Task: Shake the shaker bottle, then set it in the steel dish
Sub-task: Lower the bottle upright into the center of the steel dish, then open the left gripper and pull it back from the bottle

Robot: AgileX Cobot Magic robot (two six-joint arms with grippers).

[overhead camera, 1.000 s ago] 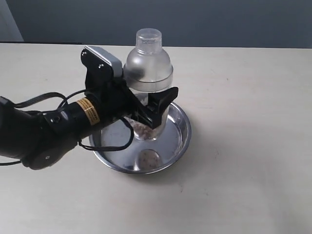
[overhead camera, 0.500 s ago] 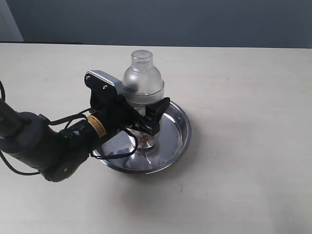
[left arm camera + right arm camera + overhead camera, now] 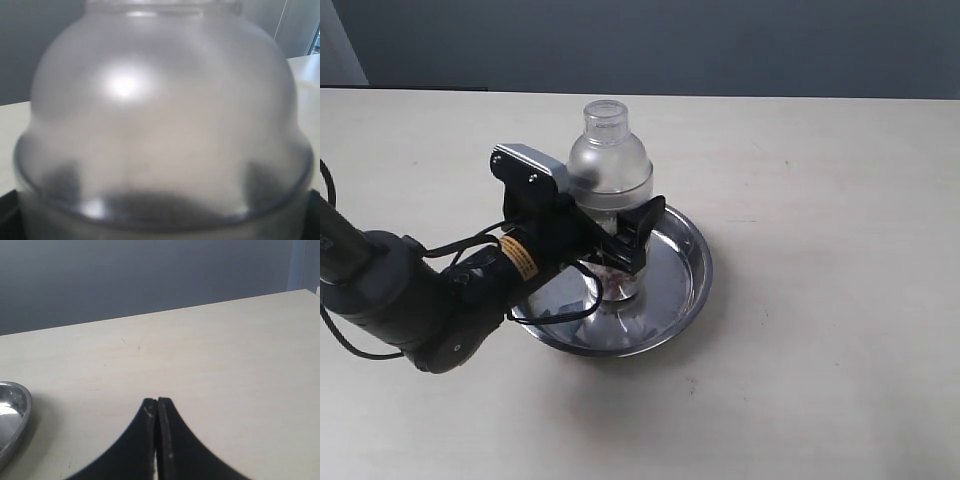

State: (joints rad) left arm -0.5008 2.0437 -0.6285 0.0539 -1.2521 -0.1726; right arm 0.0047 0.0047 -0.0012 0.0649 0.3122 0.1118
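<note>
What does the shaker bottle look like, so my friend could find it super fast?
Look on the pale table for the round shiny steel dish. Upright in that dish is the shaker bottle, clamped by the black left gripper. It is the only see-through thing: a clear body, a frosted dome top and a small round cap.

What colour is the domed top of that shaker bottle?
Frosted, milky translucent white; the shaker bottle shows it best in the left wrist view.
</note>
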